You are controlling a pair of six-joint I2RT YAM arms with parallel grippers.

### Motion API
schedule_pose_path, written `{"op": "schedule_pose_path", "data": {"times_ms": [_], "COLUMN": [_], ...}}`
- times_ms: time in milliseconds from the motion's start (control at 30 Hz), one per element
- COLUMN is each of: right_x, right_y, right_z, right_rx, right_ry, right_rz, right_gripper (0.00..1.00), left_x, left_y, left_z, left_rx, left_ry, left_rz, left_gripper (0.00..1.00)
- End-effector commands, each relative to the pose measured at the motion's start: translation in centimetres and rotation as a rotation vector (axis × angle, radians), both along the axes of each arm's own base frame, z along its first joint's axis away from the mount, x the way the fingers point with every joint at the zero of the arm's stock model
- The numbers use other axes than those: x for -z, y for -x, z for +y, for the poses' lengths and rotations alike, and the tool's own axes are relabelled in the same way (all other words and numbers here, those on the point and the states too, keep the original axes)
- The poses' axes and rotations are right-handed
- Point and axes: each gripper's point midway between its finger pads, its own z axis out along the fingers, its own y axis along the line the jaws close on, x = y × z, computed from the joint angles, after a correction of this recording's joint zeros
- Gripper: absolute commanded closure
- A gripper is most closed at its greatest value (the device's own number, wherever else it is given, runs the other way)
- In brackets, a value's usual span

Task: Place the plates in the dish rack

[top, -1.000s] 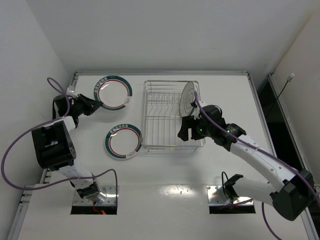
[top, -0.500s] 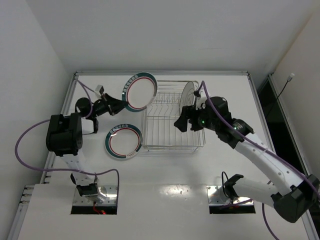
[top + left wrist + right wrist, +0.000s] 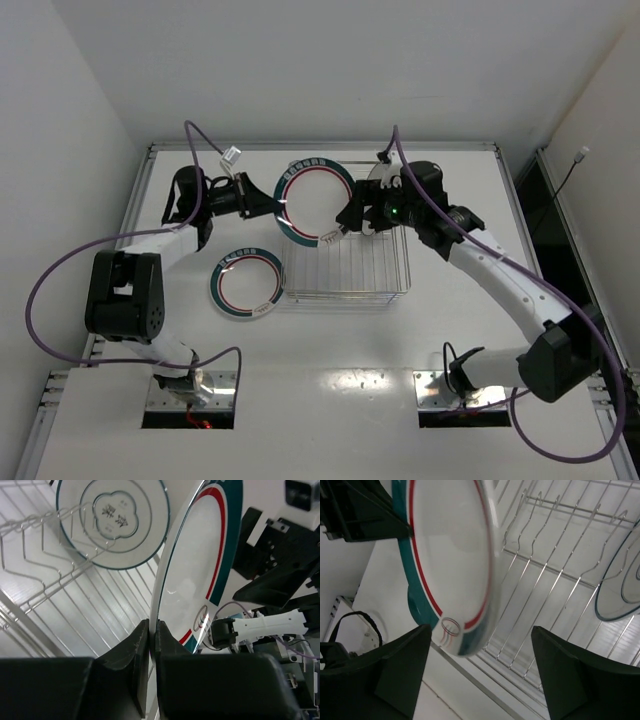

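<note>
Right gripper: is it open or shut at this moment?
Open. In the right wrist view the right gripper's fingers stand wide apart, with the lifted green-rimmed plate ahead of them. The left gripper pinches its rim.

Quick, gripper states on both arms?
Left gripper: shut on the green-rimmed plate, pinching its rim.
Right gripper: open, fingers spread wide, close to that plate.

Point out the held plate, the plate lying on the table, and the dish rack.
held plate (image 3: 313, 198), top view, centre.
table plate (image 3: 246, 282), top view, centre.
dish rack (image 3: 345, 292), top view, front rim.
</note>
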Motion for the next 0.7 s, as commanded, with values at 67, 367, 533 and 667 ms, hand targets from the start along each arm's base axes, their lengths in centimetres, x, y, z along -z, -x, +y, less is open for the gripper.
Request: {"op": "schedule_pose_path", "data": {"times_ms": [67, 367, 533, 667], "right_x": [-3.7, -4.0, -6.7, -9.4], "right_y": [-2.5, -2.8, -3.2, -4.0], "right_z": [1.2, 0.8, -1.3, -5.3], "right_rx": [-0.037, -0.058, 0.02, 0.175], "right_ry": [-0.142, -0.211, -0.204, -0.122], "right_rz": [-0.076, -0.043, -0.093, -0.153], "right_gripper": [0.49, 1.0, 1.0, 1.0], "left_x": [-0.2, -0.4, 0.4, 2.1], "left_y": [0.4, 0.8, 0.2, -1.4], "left_z": [-1.2, -1.6, -1.6, -0.7], "left_rx": [0.039, 0.07, 0.078, -0.007], "left_ry": [-0.055, -0.061, -0.089, -0.197], "left_rz": [-0.077, -0.079, -0.04, -0.003], "left_gripper": [1.0, 1.0, 0.52, 0.3]}}
